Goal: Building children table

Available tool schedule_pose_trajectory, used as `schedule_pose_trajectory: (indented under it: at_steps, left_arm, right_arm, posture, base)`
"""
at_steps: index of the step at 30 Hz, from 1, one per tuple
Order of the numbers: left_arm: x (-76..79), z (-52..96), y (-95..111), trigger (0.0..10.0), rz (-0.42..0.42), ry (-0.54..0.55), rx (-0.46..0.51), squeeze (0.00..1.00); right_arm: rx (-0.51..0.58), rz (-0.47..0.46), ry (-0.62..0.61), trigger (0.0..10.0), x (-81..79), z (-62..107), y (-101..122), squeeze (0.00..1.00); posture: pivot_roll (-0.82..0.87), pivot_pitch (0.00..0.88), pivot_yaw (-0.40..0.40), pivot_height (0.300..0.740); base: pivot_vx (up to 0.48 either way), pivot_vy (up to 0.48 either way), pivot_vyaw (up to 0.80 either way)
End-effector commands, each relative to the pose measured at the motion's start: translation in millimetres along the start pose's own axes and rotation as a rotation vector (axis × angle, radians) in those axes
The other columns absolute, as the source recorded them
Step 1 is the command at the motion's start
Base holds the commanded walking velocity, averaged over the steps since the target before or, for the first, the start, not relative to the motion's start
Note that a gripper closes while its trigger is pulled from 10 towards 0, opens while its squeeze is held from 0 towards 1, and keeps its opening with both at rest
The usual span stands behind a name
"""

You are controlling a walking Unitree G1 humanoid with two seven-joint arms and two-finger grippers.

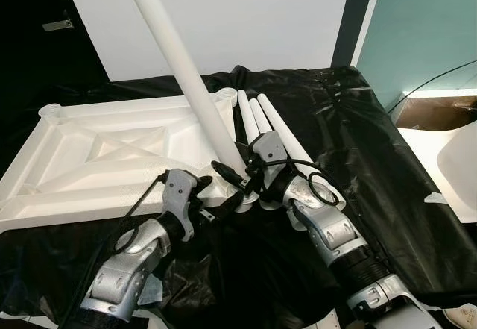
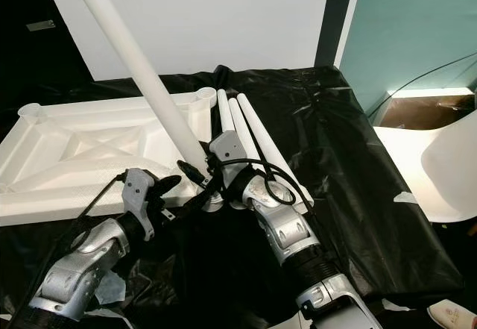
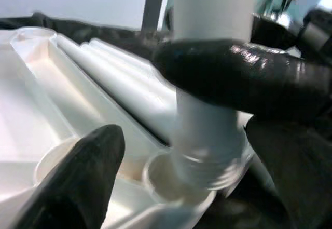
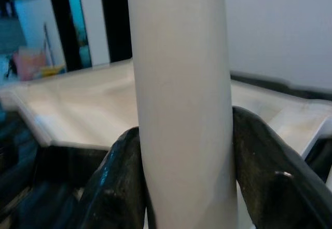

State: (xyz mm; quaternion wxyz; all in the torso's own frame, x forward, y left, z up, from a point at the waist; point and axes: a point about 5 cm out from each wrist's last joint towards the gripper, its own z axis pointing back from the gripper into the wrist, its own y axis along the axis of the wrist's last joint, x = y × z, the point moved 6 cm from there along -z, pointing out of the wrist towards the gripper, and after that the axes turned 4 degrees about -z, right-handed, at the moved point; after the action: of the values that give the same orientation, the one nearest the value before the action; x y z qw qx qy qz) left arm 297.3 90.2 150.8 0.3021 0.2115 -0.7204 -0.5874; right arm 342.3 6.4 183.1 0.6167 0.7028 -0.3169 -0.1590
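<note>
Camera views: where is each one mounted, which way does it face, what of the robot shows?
Left eye view: on the head, facing forward and down at the upturned white tabletop on black sheeting; both silver arms show.
Right eye view: the stereo twin, same scene.
Left wrist view: on the left wrist, along the left end effector at the leg's threaded end over a corner socket.
Right wrist view: on the right wrist; the right end effector clamps the white table leg.
Shared: every view shows that leg.

No legible text, labels or numbers.
</note>
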Motion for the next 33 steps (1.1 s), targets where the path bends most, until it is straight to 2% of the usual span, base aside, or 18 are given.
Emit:
schedule_pose_trajectory:
  at_steps: [1, 2, 4, 6, 7, 8, 9, 10, 12, 15, 20, 22, 24, 26, 27, 28, 29, 33]
  left_arm:
    - [4.1, 3.3, 44, 10.0, 0.016, -0.051, 0.186, 0.55]
    - [6.4, 7.8, 57, 10.0, 0.062, -0.079, 0.253, 0.92]
    - [6.4, 7.8, 57, 10.0, 0.062, -0.079, 0.253, 0.92]
    - [14.3, 14.3, 67, 10.0, 0.099, -0.150, 0.293, 0.86]
    - [14.3, 14.3, 67, 10.0, 0.099, -0.150, 0.293, 0.86]
    - [18.2, 16.4, 68, 10.0, 0.102, -0.182, 0.294, 0.77]
    - [18.2, 16.4, 68, 10.0, 0.102, -0.182, 0.294, 0.77]
    - [22.6, 18.1, 69, 10.0, 0.096, -0.214, 0.285, 0.71]
    - [22.6, 18.1, 69, 10.0, 0.096, -0.214, 0.285, 0.71]
    - [27.3, 19.8, 62, 10.0, 0.062, -0.241, 0.242, 0.66]
    - [24.6, 18.0, 68, 10.0, 0.075, -0.222, 0.276, 0.67]
    - [20.1, 12.4, 72, 10.0, 0.064, -0.190, 0.293, 0.67]
    - [3.7, -6.3, 81, 10.0, 0.056, -0.071, 0.335, 0.67]
    - [-1.0, -12.0, 85, 10.0, 0.061, -0.035, 0.354, 0.67]
    - [-1.0, -12.0, 85, 10.0, 0.061, -0.035, 0.354, 0.67]
    - [2.7, -18.6, 99, 10.0, 0.089, -0.046, 0.413, 0.67]
    - [6.5, -19.7, 104, 10.0, 0.100, -0.063, 0.429, 0.67]
    - [12.1, -22.7, 108, 10.0, 0.100, -0.090, 0.432, 0.66]
  right_arm:
    - [-0.055, -0.019, -0.011, 10.0, 2.7, 7.0, -15, 0.00]
    - [-0.056, -0.018, -0.022, 10.0, 5.3, 9.3, -15, 0.00]
    - [-0.056, -0.018, -0.022, 10.0, 5.3, 9.3, -15, 0.00]
    - [-0.060, -0.014, -0.032, 10.0, 7.1, 11.2, -16, 0.00]
    - [-0.060, -0.014, -0.032, 10.0, 7.1, 11.2, -16, 0.00]
    - [-0.060, -0.012, -0.033, 10.0, 7.0, 11.2, -17, 0.00]
    - [-0.060, -0.012, -0.033, 10.0, 7.0, 11.2, -17, 0.00]
    - [-0.061, -0.011, -0.033, 10.0, 6.4, 10.8, -17, 0.00]
    - [-0.061, -0.011, -0.033, 10.0, 6.4, 10.8, -17, 0.00]
    - [-0.062, -0.007, -0.035, 10.0, 6.4, 10.3, -19, 0.00]
    - [-0.063, -0.003, -0.036, 10.0, 6.3, 10.3, -20, 0.00]
    - [-0.061, 0.005, -0.030, 10.0, 4.9, 9.5, -19, 0.00]
    - [-0.052, 0.019, -0.011, 10.0, -0.4, 6.8, -17, 0.00]
    - [-0.049, 0.022, -0.005, 10.0, -2.3, 5.9, -16, 0.00]
    - [-0.049, 0.022, -0.005, 10.0, -2.3, 5.9, -16, 0.00]
    - [-0.046, 0.035, 0.007, 10.0, -4.9, 4.0, -15, 0.00]
    - [-0.046, 0.041, 0.010, 10.0, -5.5, 3.5, -15, 0.00]
    - [-0.043, 0.053, 0.015, 10.0, -6.4, 2.2, -15, 0.00]
  posture:
    - [0.09, 0.000, 0.043, 0.740]
    - [0.08, 0.000, 0.044, 0.740]
    - [0.08, 0.000, 0.044, 0.740]
    - [0.08, 0.000, 0.044, 0.740]
    - [0.08, 0.000, 0.044, 0.740]
    - [0.08, 0.000, 0.044, 0.740]
    - [0.08, 0.000, 0.044, 0.740]
    - [0.08, 0.000, 0.044, 0.740]
    - [0.08, 0.000, 0.044, 0.740]
    - [0.08, 0.000, 0.043, 0.740]
    - [0.08, 0.000, 0.043, 0.740]
    - [0.08, 0.000, 0.043, 0.740]
    - [0.09, 0.000, 0.043, 0.740]
    - [0.09, 0.000, 0.043, 0.740]
    - [0.09, 0.000, 0.043, 0.740]
    - [0.08, 0.000, 0.046, 0.740]
    - [0.08, 0.000, 0.046, 0.740]
    - [0.08, 0.000, 0.050, 0.740]
  base:
    - [0.000, 0.000, 0.00]
    - [0.000, 0.000, 0.00]
    - [0.000, 0.000, 0.00]
    - [0.000, 0.000, 0.00]
    - [0.000, 0.000, 0.00]
    - [0.000, 0.000, 0.00]
    - [0.000, 0.000, 0.00]
    - [0.000, 0.000, 0.00]
    - [0.000, 0.000, 0.00]
    - [0.000, 0.000, 0.00]
    - [0.000, 0.000, 0.00]
    - [0.000, 0.000, 0.00]
    - [0.000, 0.000, 0.00]
    - [0.000, 0.000, 0.00]
    - [0.000, 0.000, 0.00]
    - [0.000, 0.000, 0.00]
    - [0.000, 0.000, 0.00]
    - [0.000, 0.000, 0.00]
